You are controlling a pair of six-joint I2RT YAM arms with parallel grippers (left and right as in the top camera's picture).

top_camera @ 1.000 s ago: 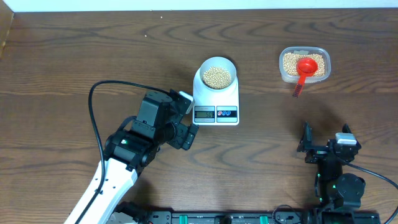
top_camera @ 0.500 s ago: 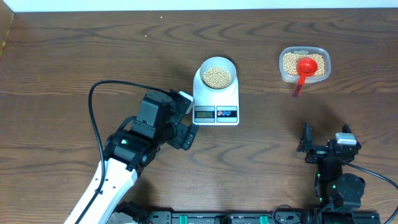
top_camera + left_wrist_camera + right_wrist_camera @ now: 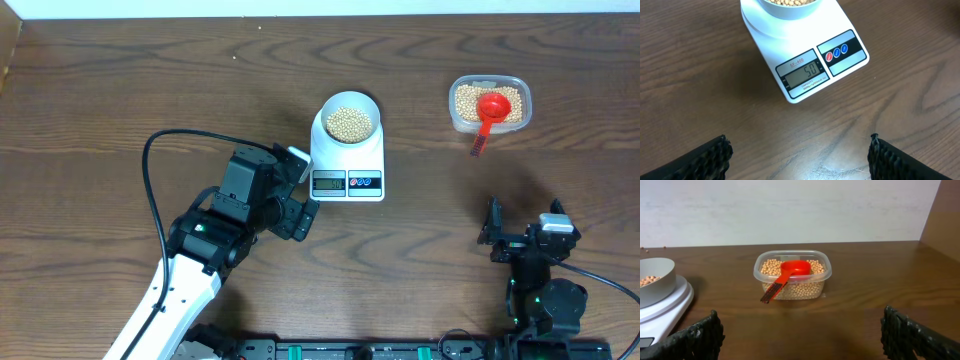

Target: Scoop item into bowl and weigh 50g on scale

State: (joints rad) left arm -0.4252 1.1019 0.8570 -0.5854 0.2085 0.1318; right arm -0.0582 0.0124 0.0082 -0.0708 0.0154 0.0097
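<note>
From above, the flat white rectangular scale (image 3: 348, 165) lies mid-bench on the dark wooden bench (image 3: 150, 80). Its long axis runs from the far edge toward the robot, display end nearest the robot. A small round pale blue-white bowl (image 3: 349, 97) sits on its far half, filled with small round tan-yellow beans (image 3: 350, 124). The left hand (image 3: 305, 190) hangs just beside the scale's near-left corner, fingers spread and nothing between them. The right hand (image 3: 523, 218) sits well apart to the right, near the robot's edge, also spread and empty. Beyond it is a clear rounded-rectangle plastic tub (image 3: 452, 100) of more beans, holding a red plastic scoop (image 3: 491, 108) whose handle points toward the robot over the rim. In the left wrist view the scale lies skewed ahead of the wide-apart fingers (image 3: 710, 157), clear of both. Its grey display (image 3: 802, 75) reads 50, with three round buttons (image 3: 836, 53) beside it. In the right wrist view the tub stands straight ahead between the parted fingertips (image 3: 695, 340), with scale and bowl at the left edge.
</note>
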